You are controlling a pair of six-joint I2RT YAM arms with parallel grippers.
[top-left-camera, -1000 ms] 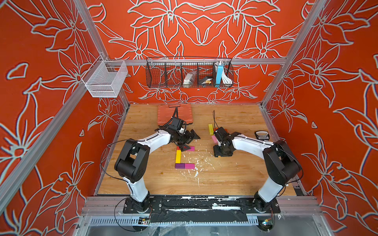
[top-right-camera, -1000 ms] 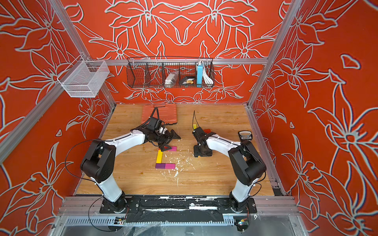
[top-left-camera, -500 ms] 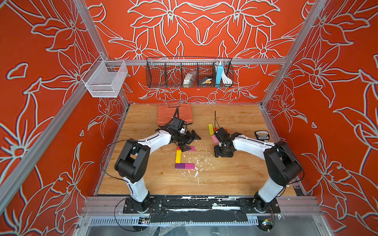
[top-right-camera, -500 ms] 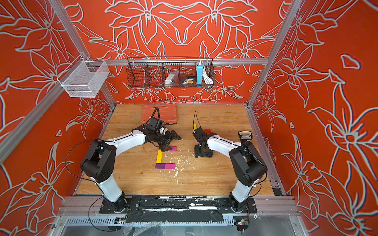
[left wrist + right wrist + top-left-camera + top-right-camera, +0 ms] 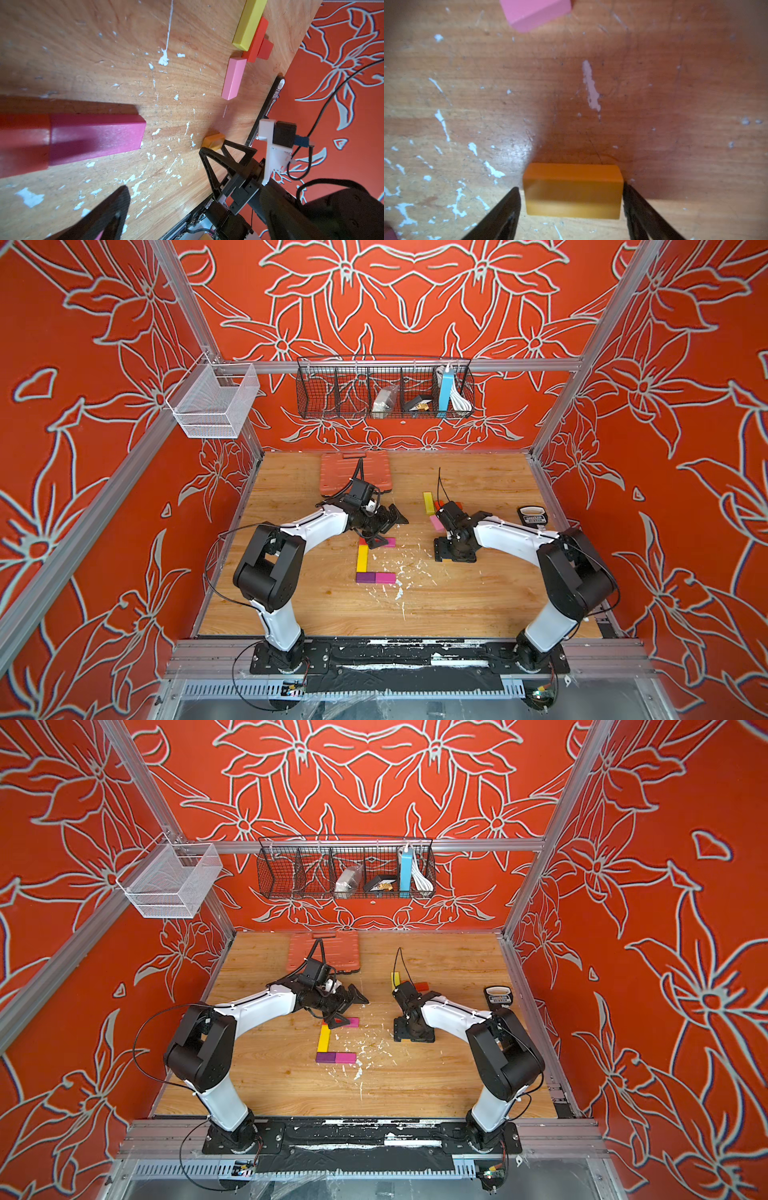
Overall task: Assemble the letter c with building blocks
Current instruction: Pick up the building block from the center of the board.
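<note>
The orange block (image 5: 572,191) lies on the table (image 5: 675,104), apart from the part-built C (image 5: 362,558), flanked by the right gripper (image 5: 571,188); whether it is clamped cannot be told. The left gripper (image 5: 388,531) is spread wide. If lifted loosely, the block could be twisted or dropped.

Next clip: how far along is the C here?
Done: yellow spine, purple-magenta foot and red-magenta top row already form a C shape. In hand: the open left gripper hovers over the top row; the right gripper brackets an orange block on the table, grip unclear. Left: perhaps adding that block; a yellow spare and pink spare lie apart.
</note>
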